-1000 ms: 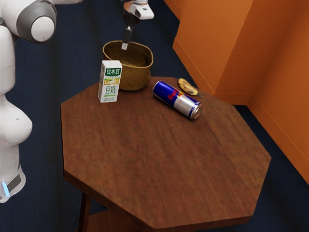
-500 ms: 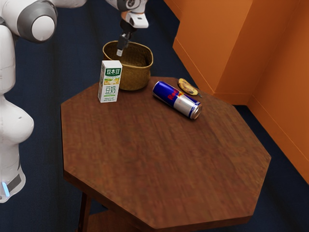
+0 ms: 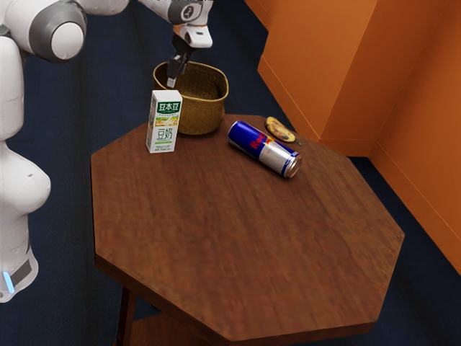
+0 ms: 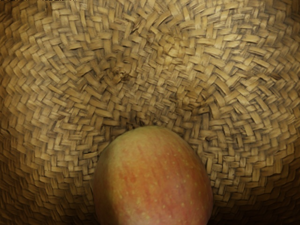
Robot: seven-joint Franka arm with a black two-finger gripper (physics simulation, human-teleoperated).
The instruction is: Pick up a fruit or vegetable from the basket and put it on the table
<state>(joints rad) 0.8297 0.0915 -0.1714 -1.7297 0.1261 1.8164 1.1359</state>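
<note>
So the black gripper (image 3: 171, 82) is seen at the mouth of the woven basket (image 3: 204, 114), on the side by the upright carton (image 3: 165, 122), but how far open it is, or whether anything's gripped, honestly can't be told. The reddish-yellow apple (image 4: 154, 180) can be spotted down inside the basket, under the hand, while the tipped-over can (image 3: 263, 148) and the banana (image 3: 279, 130) are seen close together on the table (image 3: 245, 238).
</note>
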